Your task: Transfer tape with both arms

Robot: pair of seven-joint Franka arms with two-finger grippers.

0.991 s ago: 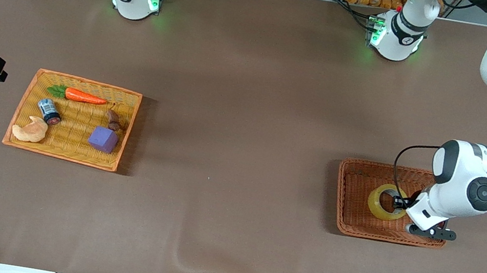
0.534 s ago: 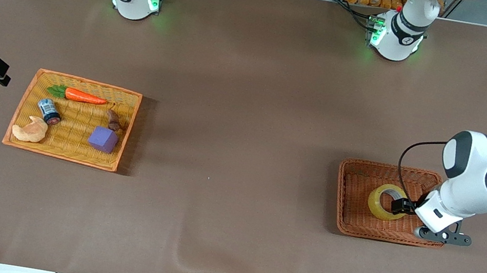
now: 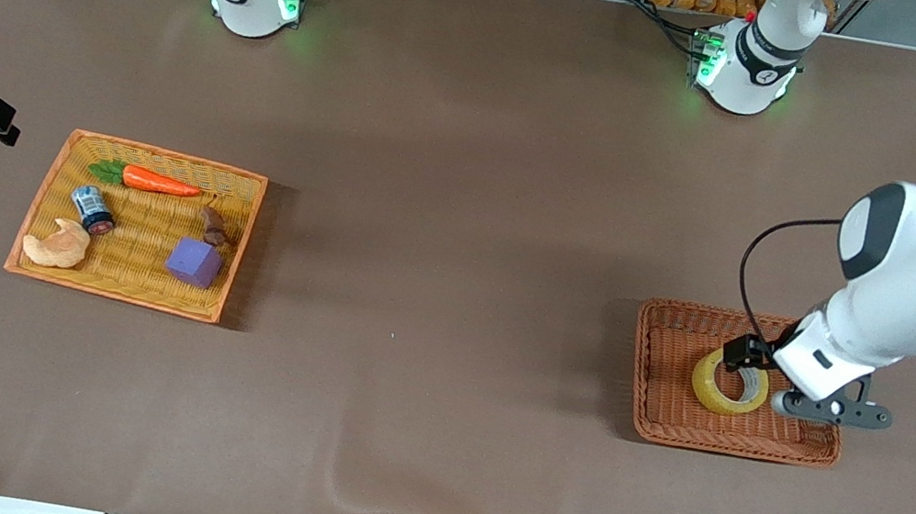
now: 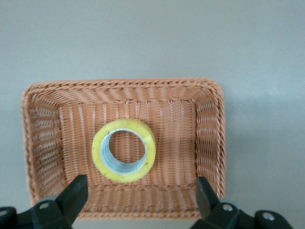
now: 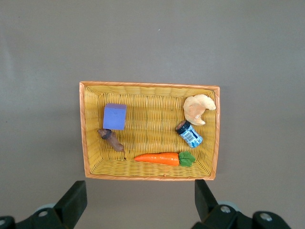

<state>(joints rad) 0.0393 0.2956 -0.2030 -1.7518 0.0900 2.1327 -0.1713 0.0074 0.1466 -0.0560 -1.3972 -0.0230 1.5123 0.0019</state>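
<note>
The left gripper [image 4: 138, 202] has been raised, jaws wide, from the tape [image 3: 730, 383] in the brown basket [image 3: 648, 401]. The right gripper [image 5: 136, 202] is held wide above the yellow tray [image 5: 147, 131].

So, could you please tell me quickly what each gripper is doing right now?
Left gripper: open, empty, above the tape in the brown basket.
Right gripper: open, empty, waiting above the yellow basket.

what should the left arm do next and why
Probably lift the left pincer clear and move away: its fingers are open above the brown basket, and the tape lies flat inside, released. The right pincer waits open over the yellow tray.
</note>
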